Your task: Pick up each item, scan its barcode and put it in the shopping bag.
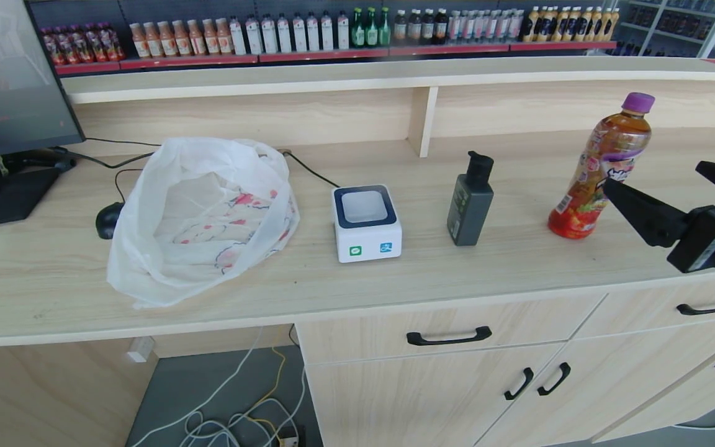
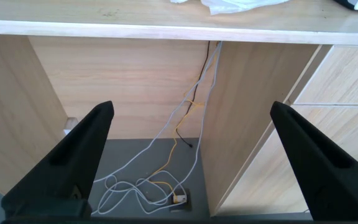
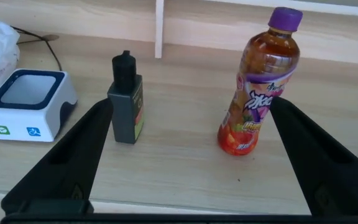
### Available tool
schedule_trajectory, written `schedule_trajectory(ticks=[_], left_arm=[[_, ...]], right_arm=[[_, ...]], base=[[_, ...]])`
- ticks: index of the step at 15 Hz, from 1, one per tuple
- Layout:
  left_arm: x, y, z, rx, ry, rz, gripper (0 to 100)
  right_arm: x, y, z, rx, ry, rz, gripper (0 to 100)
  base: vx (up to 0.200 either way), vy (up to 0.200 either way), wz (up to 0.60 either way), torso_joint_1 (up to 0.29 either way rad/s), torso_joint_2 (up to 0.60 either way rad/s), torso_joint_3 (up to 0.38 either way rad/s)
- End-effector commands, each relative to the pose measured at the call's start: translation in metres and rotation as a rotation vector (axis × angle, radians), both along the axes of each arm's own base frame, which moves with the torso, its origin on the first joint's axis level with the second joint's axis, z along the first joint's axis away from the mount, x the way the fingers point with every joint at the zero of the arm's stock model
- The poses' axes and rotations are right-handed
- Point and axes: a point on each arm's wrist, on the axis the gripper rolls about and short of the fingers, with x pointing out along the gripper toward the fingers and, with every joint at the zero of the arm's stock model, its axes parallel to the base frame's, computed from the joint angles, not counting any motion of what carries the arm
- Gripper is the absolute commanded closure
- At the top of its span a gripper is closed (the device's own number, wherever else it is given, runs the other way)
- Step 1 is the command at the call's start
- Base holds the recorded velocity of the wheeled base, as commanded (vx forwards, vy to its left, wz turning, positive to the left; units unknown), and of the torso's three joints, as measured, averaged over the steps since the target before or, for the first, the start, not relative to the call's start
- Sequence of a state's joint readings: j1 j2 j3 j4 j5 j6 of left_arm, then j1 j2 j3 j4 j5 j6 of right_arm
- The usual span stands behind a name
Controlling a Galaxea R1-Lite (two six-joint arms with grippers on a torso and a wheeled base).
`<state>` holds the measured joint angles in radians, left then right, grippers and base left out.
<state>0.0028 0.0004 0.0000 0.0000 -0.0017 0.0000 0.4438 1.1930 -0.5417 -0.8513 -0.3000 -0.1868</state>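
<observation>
Right fingers (image 3: 67, 168) spread wide; tea bottle (image 3: 257, 87), purple cap, barcoded label, stands ahead between them, dark pump bottle (image 3: 127, 102) by one tip. Left fingers (image 2: 73, 162) wide, below the bench (image 2: 104, 26).

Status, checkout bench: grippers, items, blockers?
Left gripper open, below counter edge. Right gripper open, facing drink bottle. Pump bottle, scanner alongside; nothing blocking.
</observation>
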Motion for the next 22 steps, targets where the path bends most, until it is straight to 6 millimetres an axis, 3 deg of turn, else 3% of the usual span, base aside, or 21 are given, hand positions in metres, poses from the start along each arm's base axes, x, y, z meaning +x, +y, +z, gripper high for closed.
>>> schedule_trajectory(ticks=[1, 5, 10, 13, 22], left_arm=[[0.000, 0.000, 0.000, 0.000, 0.000, 0.000, 0], [0.000, 0.000, 0.000, 0.000, 0.000, 0.000, 0], [0.000, 0.000, 0.000, 0.000, 0.000, 0.000, 0], [0.000, 0.000, 0.000, 0.000, 0.000, 0.000, 0], [0.000, 0.000, 0.000, 0.000, 0.000, 0.000, 0]], right_arm=[[0.006, 0.005, -0.005, -0.009, 0.027, -0.010, 0], [0.018, 0.011, -0.013, 0.001, 0.054, -0.017, 0], [0.051, 0.046, -0.036, 0.080, 0.035, 0.006, 0], [0.071, 0.058, -0.052, 0.099, 0.004, -0.006, 0], [0.089, 0.073, -0.077, 0.102, 0.075, 0.022, 0]], base=[[0.000, 0.000, 0.00, 0.000, 0.00, 0.000], [0.000, 0.000, 0.00, 0.000, 0.00, 0.000], [0.000, 0.000, 0.00, 0.000, 0.00, 0.000], [0.000, 0.000, 0.00, 0.000, 0.00, 0.000], [0.000, 0.000, 0.00, 0.000, 0.00, 0.000]])
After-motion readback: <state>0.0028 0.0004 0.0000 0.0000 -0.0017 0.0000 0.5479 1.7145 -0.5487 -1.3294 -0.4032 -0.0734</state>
